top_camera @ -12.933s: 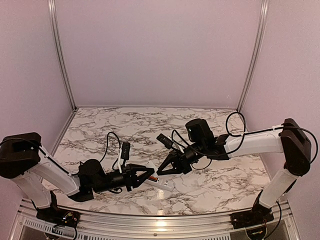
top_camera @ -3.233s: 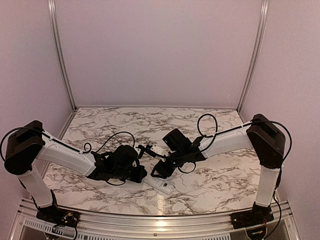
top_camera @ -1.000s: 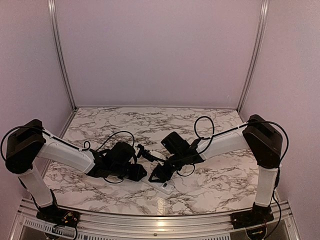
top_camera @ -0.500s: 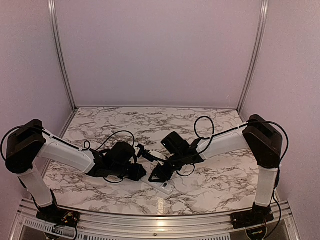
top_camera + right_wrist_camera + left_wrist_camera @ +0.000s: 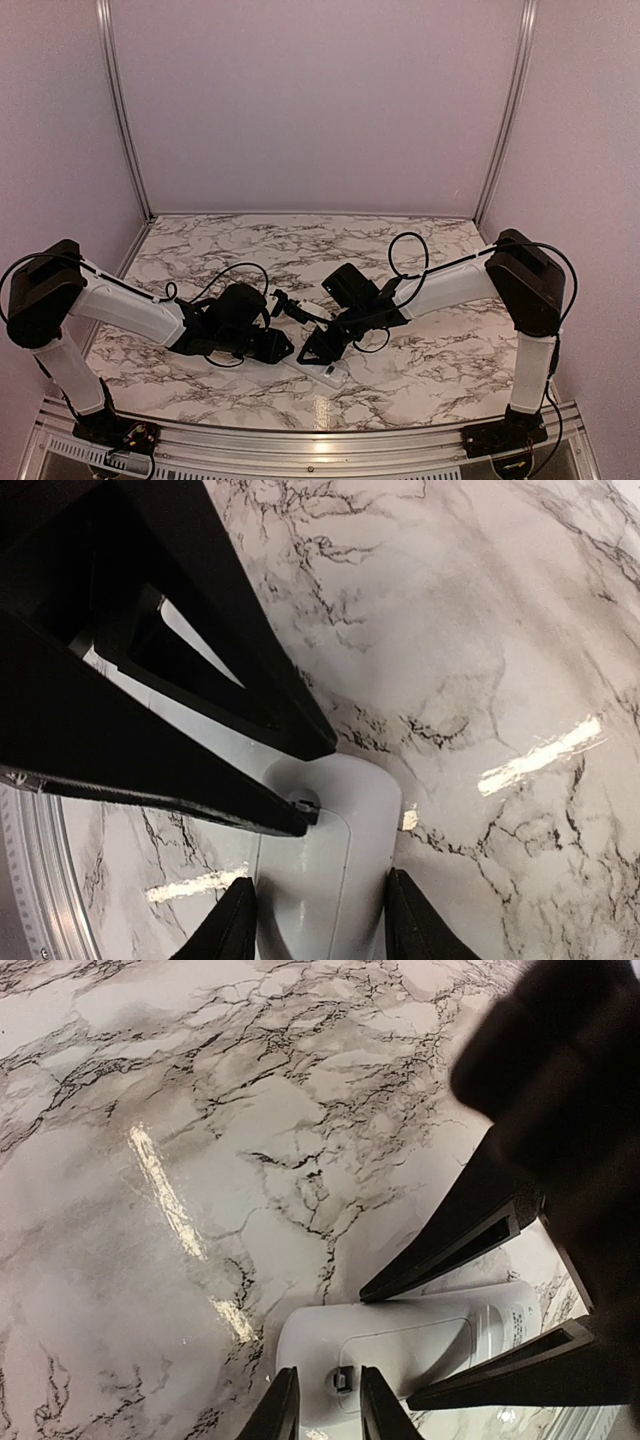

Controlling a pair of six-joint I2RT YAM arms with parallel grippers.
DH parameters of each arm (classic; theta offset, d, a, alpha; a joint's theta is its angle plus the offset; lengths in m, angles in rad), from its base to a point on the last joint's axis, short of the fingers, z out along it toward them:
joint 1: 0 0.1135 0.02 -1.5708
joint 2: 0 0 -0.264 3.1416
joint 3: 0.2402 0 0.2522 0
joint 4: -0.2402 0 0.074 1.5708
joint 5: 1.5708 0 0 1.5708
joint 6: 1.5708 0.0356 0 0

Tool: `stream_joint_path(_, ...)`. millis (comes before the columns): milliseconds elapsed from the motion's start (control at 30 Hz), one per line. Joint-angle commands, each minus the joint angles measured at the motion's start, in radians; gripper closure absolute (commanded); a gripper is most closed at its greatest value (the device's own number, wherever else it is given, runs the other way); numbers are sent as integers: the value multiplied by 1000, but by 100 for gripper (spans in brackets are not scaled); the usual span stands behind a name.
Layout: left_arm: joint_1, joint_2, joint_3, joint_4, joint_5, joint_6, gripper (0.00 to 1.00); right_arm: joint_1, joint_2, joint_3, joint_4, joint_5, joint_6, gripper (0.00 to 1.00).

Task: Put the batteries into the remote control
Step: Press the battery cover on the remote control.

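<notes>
From above, we see the left hand (image 5: 280,347) and the right hand (image 5: 312,352) tip to tip, low over the marbled worktop (image 5: 450,350). The small white rectangular plastic remote control (image 5: 328,373) lies directly beneath both and juts out just past the right hand. In the left wrist view, the left hand (image 5: 329,1375) is narrowly parted, its tips over one end of the remote control (image 5: 420,1345), whose upturned face shows a recessed outline. A small dark piece (image 5: 343,1380) sits between those tips without filling the gap, and we cannot tell what it is. The right hand's fingers (image 5: 480,1225) bear on the remote control's two long sides. In the right wrist view, the right hand (image 5: 318,880) clasps the remote control (image 5: 345,820) by both sides. The left hand's fingers (image 5: 150,770) come down onto it just ahead of the right hand's tips.
</notes>
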Motion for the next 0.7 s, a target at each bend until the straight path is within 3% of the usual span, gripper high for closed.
stream_joint_path(0, 8, 33, 4, 15, 18, 3, 79, 8, 48, -22, -63, 43, -31, 59)
stream_joint_path(667, 11, 37, 35, -95, -54, 24, 88, 9, 57, -15, -77, 53, -40, 60)
